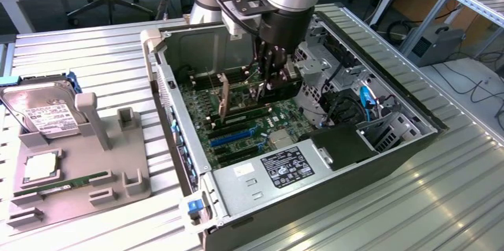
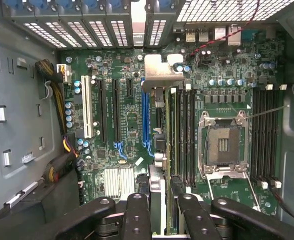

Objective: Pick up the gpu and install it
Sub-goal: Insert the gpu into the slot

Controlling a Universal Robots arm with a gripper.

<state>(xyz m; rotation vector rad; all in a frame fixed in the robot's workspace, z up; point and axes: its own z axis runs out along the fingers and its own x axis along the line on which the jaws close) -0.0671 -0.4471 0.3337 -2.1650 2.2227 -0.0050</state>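
My gripper (image 1: 272, 82) is lowered into the open computer case (image 1: 169, 94), above the motherboard (image 1: 236, 136). In the wrist view the gripper (image 2: 161, 210) is shut on the gpu (image 2: 159, 75), which I see edge-on: a thin card running away from the fingers (image 2: 137, 217), with its bent silver bracket at the far end. The card hangs over the board beside the long blue slot (image 2: 146, 115), close to parallel with it. From the exterior view the gpu (image 1: 224, 100) stands upright to the exterior view's left of the fingers. I cannot tell whether its lower edge touches a slot.
A grey fixture (image 1: 118, 180) outside the case, on the exterior view's left, carries a hard drive (image 1: 43, 115), a processor chip (image 1: 39, 168) and a green memory stick (image 1: 75, 181). Inside the case are the drive cage (image 1: 315, 74), power supply (image 1: 287, 168), processor socket (image 2: 222, 145) and loose cables (image 2: 57, 100).
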